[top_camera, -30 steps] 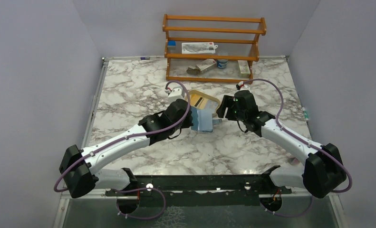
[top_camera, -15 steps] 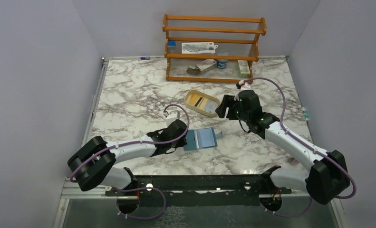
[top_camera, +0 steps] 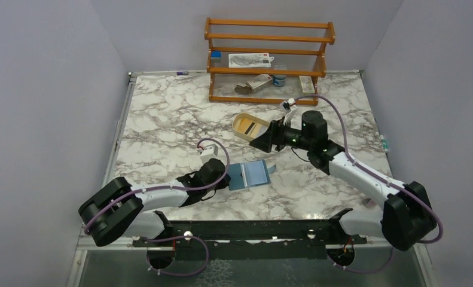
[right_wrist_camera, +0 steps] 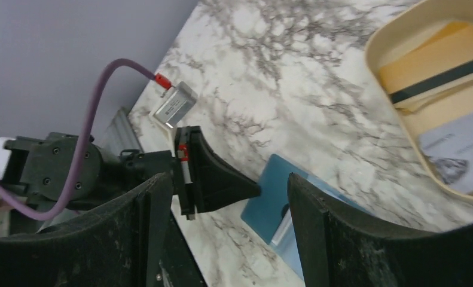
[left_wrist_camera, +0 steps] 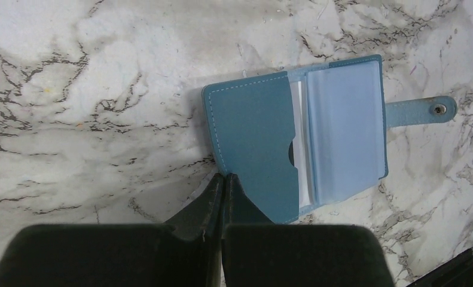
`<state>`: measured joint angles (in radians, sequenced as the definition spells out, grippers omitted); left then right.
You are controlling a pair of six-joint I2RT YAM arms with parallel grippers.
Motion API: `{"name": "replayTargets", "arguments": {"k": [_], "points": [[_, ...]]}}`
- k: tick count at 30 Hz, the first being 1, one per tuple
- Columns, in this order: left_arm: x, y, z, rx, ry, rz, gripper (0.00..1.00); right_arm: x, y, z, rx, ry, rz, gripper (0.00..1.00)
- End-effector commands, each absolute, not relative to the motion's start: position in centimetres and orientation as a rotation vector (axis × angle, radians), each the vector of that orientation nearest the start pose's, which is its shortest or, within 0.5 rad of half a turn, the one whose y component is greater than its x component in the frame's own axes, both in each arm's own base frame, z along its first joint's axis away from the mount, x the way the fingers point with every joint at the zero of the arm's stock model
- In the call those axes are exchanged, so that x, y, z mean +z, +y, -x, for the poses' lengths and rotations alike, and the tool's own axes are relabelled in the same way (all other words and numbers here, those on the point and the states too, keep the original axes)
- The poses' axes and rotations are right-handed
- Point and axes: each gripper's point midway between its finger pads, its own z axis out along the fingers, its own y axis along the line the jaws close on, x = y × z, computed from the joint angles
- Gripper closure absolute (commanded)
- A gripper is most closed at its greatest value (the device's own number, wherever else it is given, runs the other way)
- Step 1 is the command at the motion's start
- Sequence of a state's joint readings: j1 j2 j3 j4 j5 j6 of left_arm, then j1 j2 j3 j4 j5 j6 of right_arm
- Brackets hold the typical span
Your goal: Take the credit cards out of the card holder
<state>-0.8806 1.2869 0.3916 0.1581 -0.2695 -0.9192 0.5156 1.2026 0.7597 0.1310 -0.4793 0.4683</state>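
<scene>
On marble | card holder (left_wrist_camera: 296,142) open flat, just beyond left end effector (left_wrist_camera: 223,179), fingers pressed together on card holder's edge

Left arm stretched low, left gripper (left_wrist_camera: 223,186) fingers pressed together on the card holder's edge. Right arm reaches forward, elbow bent, wrist raised; right gripper (right_wrist_camera: 225,224) jaws wide apart, empty.

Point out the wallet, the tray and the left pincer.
wallet (left_wrist_camera: 255,143): left wrist view, darker left flap.
tray (top_camera: 238,127): top view, left rim.
left pincer (left_wrist_camera: 223,186): left wrist view, where the shut fingertips meet.
</scene>
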Motion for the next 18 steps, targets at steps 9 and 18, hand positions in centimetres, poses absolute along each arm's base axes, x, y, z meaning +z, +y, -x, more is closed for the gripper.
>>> {"name": "replayTargets", "arguments": {"k": [9, 18], "points": [[0.7, -22.4, -21.1, -0.655, 2.319, 0.23, 1.0, 12.8, 33.4, -23.5, 1.52, 2.231, 0.449, 0.27], [-0.2, -22.2, -20.6, -0.649, 2.347, 0.242, 1.0, 6.3, 32.7, -23.3, 1.308, 2.467, 0.328, 0.29]]}}
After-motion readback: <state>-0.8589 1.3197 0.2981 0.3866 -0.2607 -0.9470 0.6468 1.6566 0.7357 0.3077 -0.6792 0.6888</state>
